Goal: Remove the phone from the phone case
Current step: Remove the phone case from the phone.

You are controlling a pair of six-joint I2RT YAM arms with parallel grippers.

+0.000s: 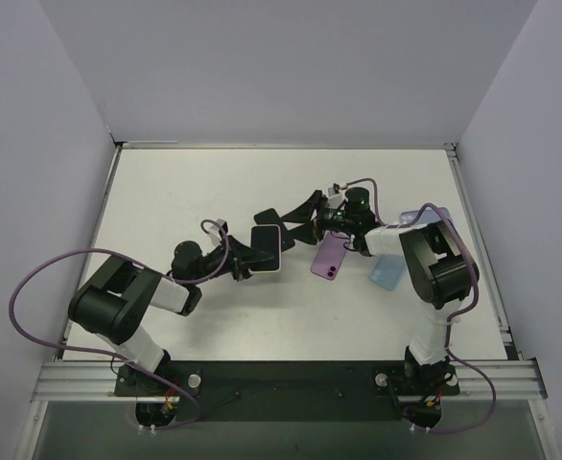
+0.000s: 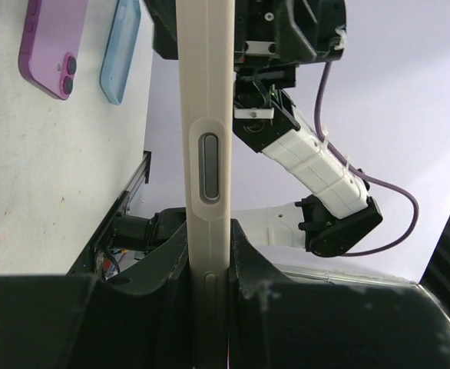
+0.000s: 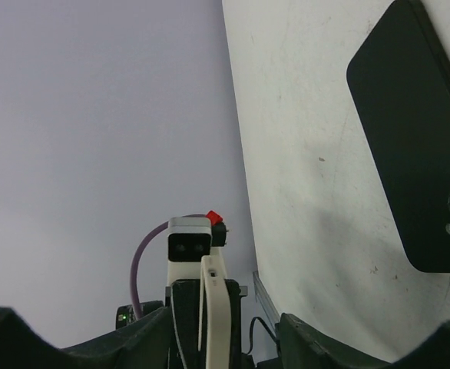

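The cased phone (image 2: 207,154) is clamped edge-on between the left fingers (image 2: 133,307) above the tabletop (image 1: 166,201); the right fingers (image 3: 56,338) are spread apart, facing it.

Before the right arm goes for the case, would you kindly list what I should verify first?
1. Left fingers clamped on the cased phone: ok.
2. Right fingers apart, nothing between them: ok.
3. Case edge stands free beyond the left fingers: ok.
4. Black phone clear of the right arm's approach: cannot tell.
5. Purple phone and blue case lie away from the held one: ok.
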